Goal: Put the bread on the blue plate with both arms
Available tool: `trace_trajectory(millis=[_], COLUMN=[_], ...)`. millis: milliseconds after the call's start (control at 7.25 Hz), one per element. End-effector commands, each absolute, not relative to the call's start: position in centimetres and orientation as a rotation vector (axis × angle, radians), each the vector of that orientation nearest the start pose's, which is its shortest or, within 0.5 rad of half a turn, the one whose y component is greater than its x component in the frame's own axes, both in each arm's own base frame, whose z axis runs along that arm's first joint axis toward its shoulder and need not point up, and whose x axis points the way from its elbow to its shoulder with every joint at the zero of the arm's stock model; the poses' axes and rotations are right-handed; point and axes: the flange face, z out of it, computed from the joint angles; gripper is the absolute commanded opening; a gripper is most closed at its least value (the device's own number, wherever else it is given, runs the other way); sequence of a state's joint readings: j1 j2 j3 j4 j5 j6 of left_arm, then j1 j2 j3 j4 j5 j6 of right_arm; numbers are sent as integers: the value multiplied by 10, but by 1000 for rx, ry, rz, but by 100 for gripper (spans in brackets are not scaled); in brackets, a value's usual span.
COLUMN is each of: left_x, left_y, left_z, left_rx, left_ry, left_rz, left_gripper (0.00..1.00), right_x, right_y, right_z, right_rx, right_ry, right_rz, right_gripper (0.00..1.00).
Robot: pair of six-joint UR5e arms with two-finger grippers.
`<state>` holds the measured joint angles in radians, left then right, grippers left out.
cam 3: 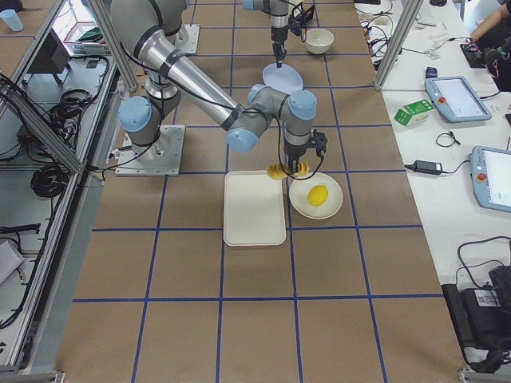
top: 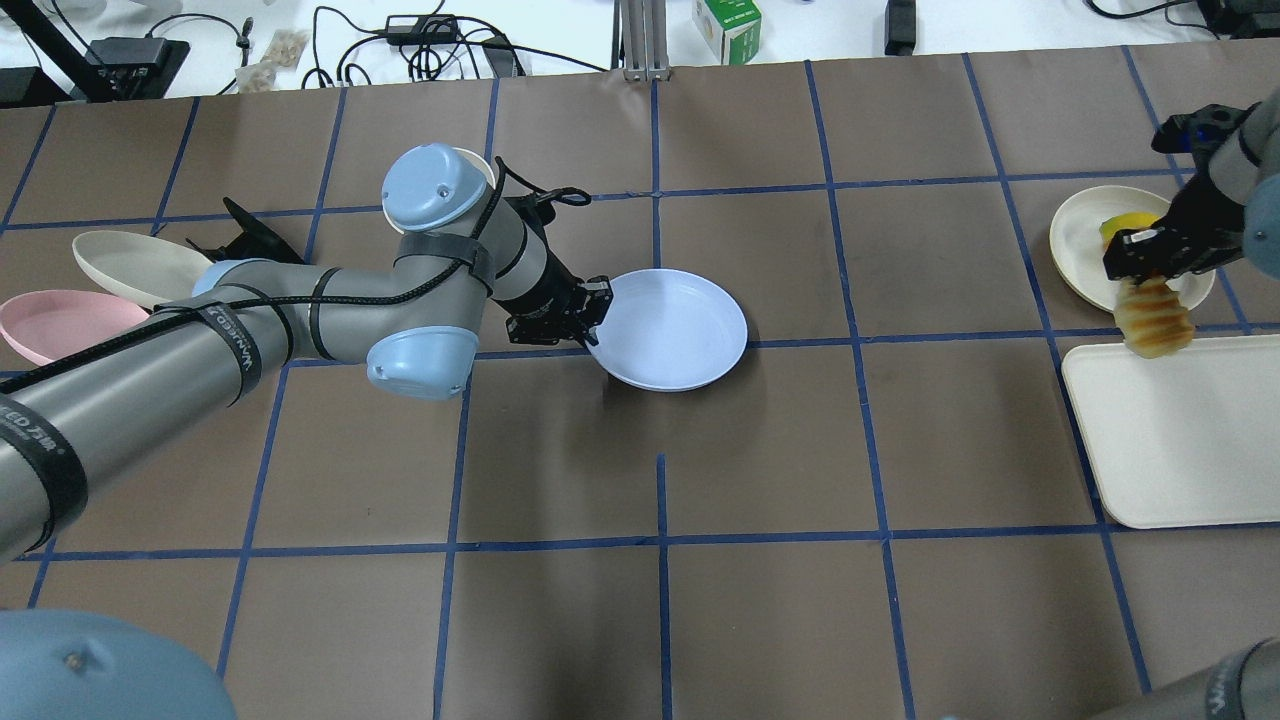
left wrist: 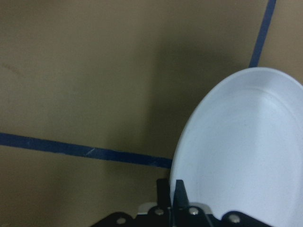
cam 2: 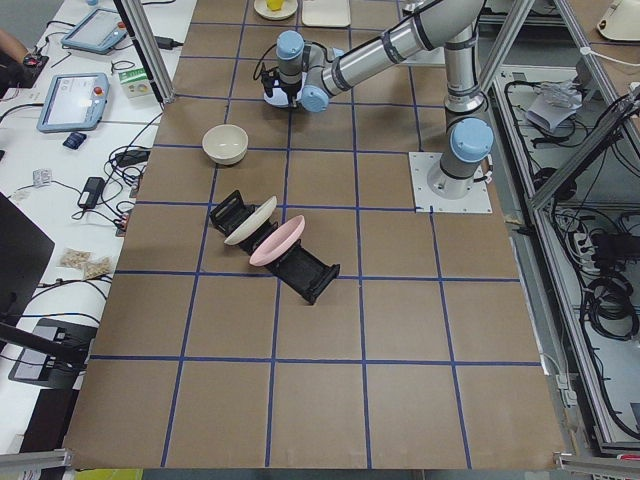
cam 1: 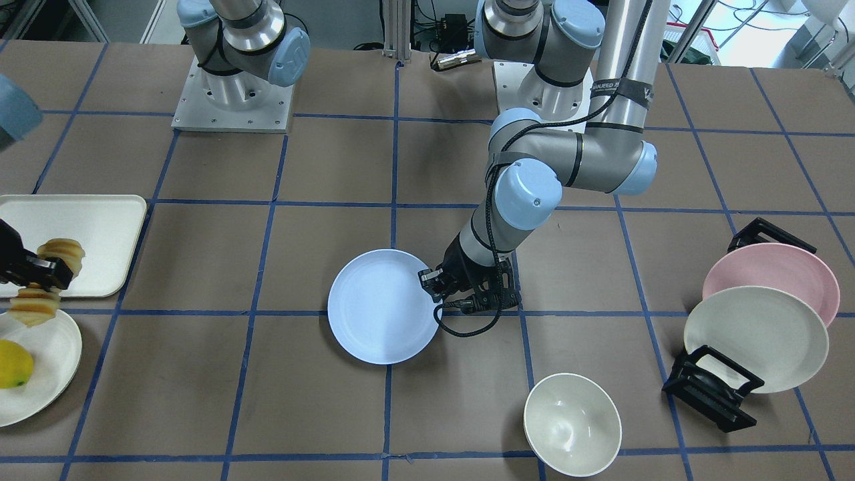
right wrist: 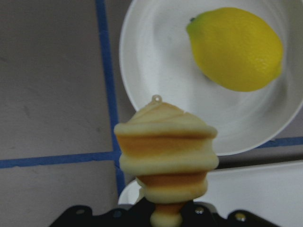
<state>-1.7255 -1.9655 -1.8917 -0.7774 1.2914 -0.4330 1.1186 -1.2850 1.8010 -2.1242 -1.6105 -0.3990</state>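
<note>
The pale blue plate (cam 1: 381,307) lies near the table's middle and also shows in the overhead view (top: 690,330) and the left wrist view (left wrist: 246,151). My left gripper (cam 1: 435,282) is shut on its rim on the side nearest the left arm, seen also from overhead (top: 597,305). My right gripper (top: 1140,258) is shut on the bread (top: 1157,318), an orange-yellow ridged loaf. It holds the loaf by its middle in the air, over the gap between the white tray and the small white plate. The bread shows in the right wrist view (right wrist: 165,156).
A cream tray (top: 1170,450) and a small white plate (top: 1075,245) holding a yellow lemon (right wrist: 236,47) lie under the right gripper. A white bowl (cam 1: 572,424), a pink plate (cam 1: 781,267) and a cream plate (cam 1: 755,337) on black racks sit at the left arm's side.
</note>
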Motion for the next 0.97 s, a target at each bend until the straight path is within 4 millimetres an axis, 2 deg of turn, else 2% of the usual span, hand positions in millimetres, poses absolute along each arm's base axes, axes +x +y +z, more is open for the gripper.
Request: trace_trajectory(millis=[0,138,276,414,552,690,828], left_x=[-246,-246,-240,-226,-219,-206,-176], left_y=[-533,-536,-543,-563,-576,-584,-590], left_z=[205,218,235,259,282,309,345], left_rx=[-437,-452,-435,-446,-430,-249,-125], left_ry=[3401,3399,3406,3355,3288,3241,3114], left_rz=[23,-23,-84,-181,-193,-169,-135], left_gripper=[95,100,100,100,100,100,100], right_x=[-38,-8,22,71,123,174,219], right_y=[-576,-577,-575,-569,-560,-549,-536], right_z=[286,285,286,297,301,297,290], right_rx=[46,25,-5,-74,-3,-4,60], right_ry=[3189,3163,3145,3143,3137,3105,3068], right_rz=[-47,-57,-41,-79,-94,-87,-65], right_gripper=[8,9,9,9,9,9,9])
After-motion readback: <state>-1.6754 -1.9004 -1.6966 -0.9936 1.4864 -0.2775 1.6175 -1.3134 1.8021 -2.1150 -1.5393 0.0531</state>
